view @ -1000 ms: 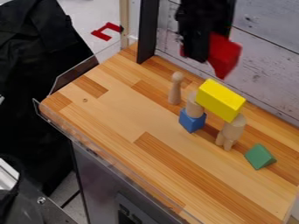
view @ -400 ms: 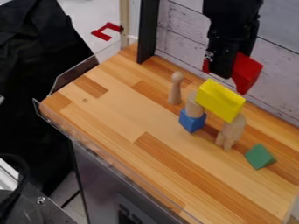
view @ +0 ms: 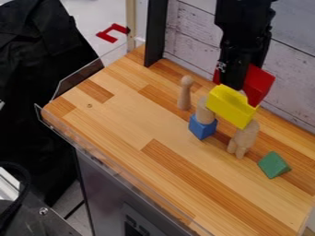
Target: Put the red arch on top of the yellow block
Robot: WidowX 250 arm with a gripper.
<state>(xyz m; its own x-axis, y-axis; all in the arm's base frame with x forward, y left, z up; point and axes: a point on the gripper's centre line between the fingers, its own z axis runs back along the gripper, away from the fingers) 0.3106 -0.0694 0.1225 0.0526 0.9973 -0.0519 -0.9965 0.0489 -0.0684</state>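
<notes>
Your gripper point(view: 232, 86) hangs over the tabletop's point(view: 154, 152) far edge, by the plank wall, fingers pinching the red arch point(view: 259, 85). Red shows on both sides of the fingers, so I read it as a grip across the arch's middle, which should keep both ends free to land. Arch is tilted and overlaps the back of the yellow block point(view: 229, 105); can't tell if they touch.

Yellow is a bridge: one end on the tan cylinder point(view: 205, 113) over the blue block point(view: 202, 127), the other on the tan post point(view: 245, 136). Narrow supports, so off-center load or a sideways nudge could drop the lot. Peg point(view: 184, 94) stands apart toward the far edge, green wedge point(view: 274, 164) near the right end; neither carries anything.

Judgement: you're at final alignment. Center arch over yellow, level it, lower straight, release gently, back off upward.
</notes>
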